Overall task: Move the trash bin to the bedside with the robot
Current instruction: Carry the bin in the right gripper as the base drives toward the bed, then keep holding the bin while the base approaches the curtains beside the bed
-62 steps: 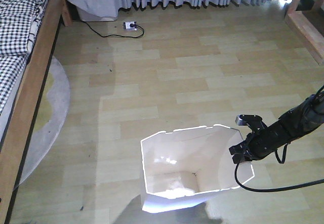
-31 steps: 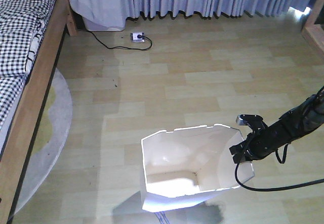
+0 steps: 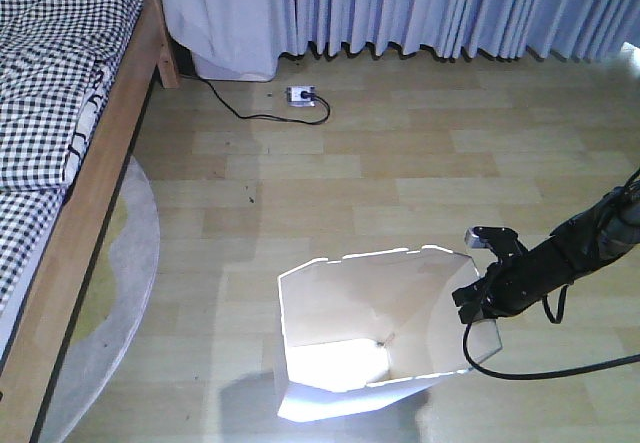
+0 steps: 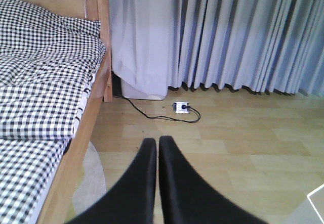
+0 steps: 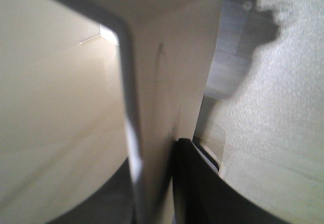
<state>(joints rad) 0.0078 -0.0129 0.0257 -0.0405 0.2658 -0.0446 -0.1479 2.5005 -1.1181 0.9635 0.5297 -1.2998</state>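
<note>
Bedside [image 3: 95,183] is filling more of the frame's left while the right hand [image 3: 478,301] is pinching the trash bin [image 3: 340,308] wall at lower centre. Hauling seems to be under way; the next move is calling for dragging it leftward without loosening

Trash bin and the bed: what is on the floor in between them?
The front-facing view shows bare wooden floor between the trash bin and the bed frame, then the grey rug lying beside the bed.
</note>
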